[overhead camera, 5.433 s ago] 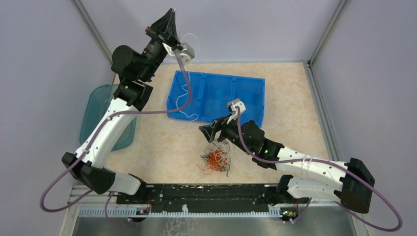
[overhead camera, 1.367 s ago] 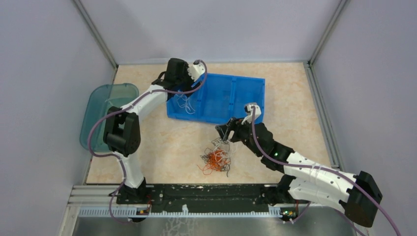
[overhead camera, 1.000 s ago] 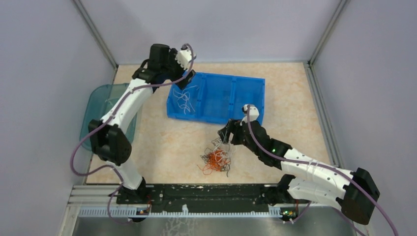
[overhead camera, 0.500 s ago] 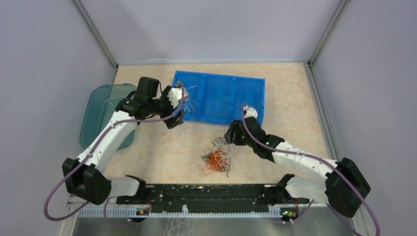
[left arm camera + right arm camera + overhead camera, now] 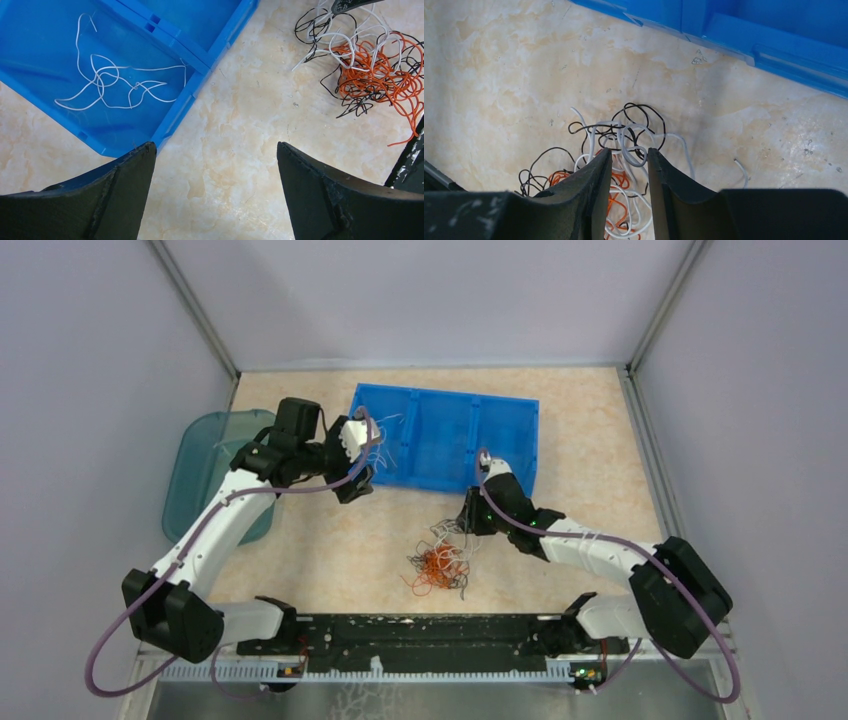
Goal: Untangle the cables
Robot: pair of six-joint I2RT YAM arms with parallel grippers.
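The cables (image 5: pixel 440 562) lie in a tangled heap of white, red-orange and black strands on the table; they also show in the left wrist view (image 5: pixel 370 55) and the right wrist view (image 5: pixel 624 135). My right gripper (image 5: pixel 466 522) is down at the heap's far edge, jaws narrowed but still apart (image 5: pixel 630 150), with white strands running between the fingers. Loose white strands (image 5: pixel 115 85) rest in the left compartment of the blue bin (image 5: pixel 445 397). My left gripper (image 5: pixel 352 485) hovers wide open and empty (image 5: pixel 215 145) over bare table by the bin's near left corner.
The blue bin's rim (image 5: pixel 175 107) lies just beyond my left fingers, and its near wall (image 5: pixel 774 55) runs beyond the heap. A teal lid (image 5: pixel 205 470) sits at the table's left edge under the left arm. Walls enclose the table.
The left arm came away from above the bin's far left corner and now hangs low at its near left corner. The right gripper sank into the heap and its jaws narrowed.
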